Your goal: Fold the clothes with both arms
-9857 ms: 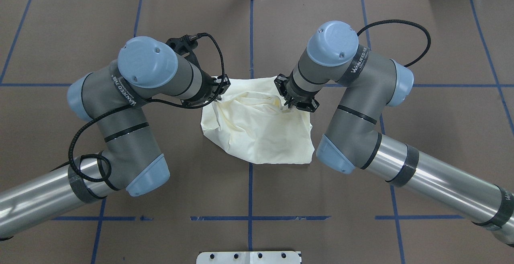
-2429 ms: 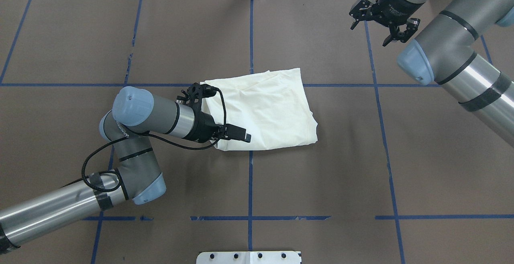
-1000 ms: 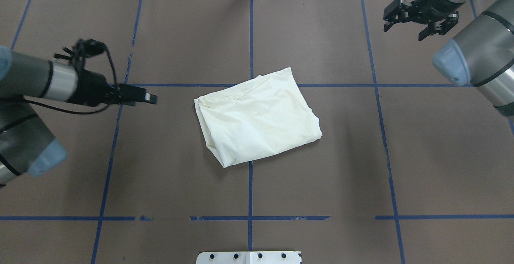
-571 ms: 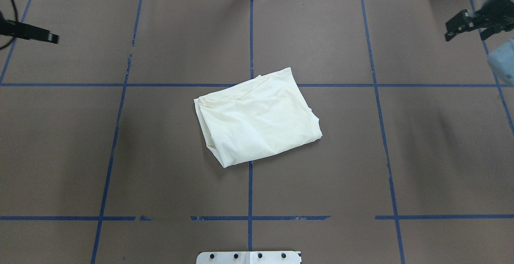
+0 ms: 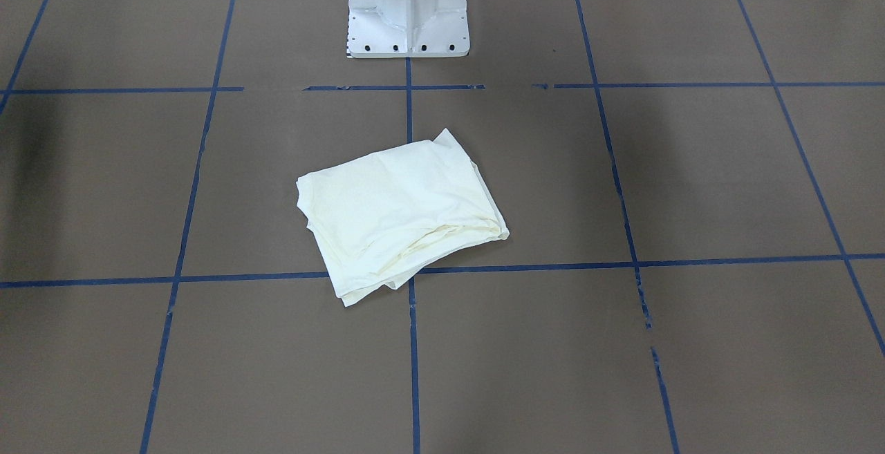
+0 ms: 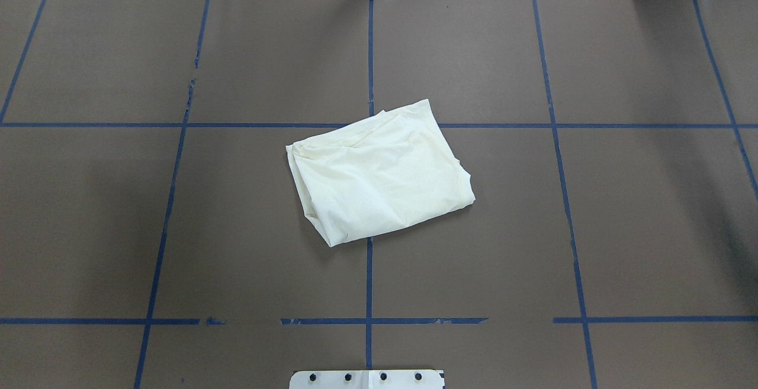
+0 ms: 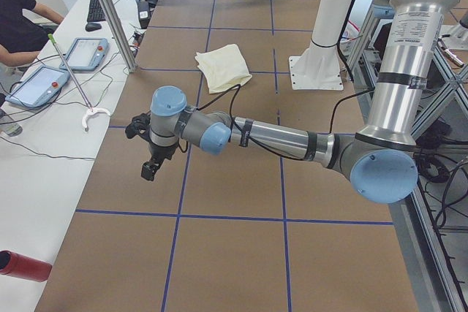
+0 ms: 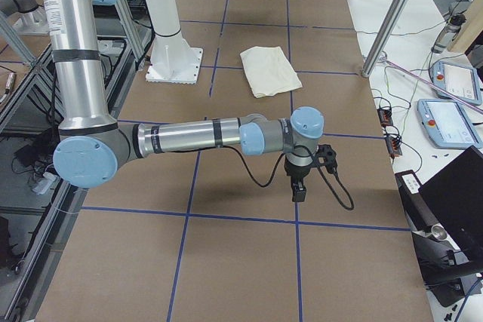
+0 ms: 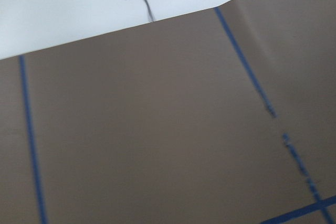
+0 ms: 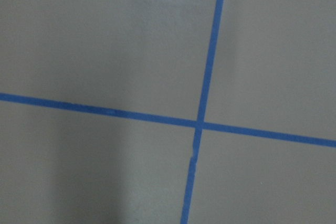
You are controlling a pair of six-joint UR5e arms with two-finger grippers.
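Lying on the worktop (image 6: 177, 229): the cream shirt (image 6: 379, 173), folded into a rough rectangle, plain side up, near the middle. It sits askew to the blue tape lines (image 6: 369, 282) and covers one of their crossings.
My left arm (image 7: 270, 137): stretched low toward its own end of the worktop, well apart from the shirt.
My left fingers (image 7: 148, 172): pointing down above bare brown surface; spread or closed, I cannot tell.
My right arm (image 8: 196, 137): stretched low toward the opposite end, also well apart from the shirt.
My right fingers (image 8: 299, 188): pointing down near a tape crossing; their spread I cannot tell.
Base side of the shirt: the white pedestal (image 5: 408, 8), on the centre line.
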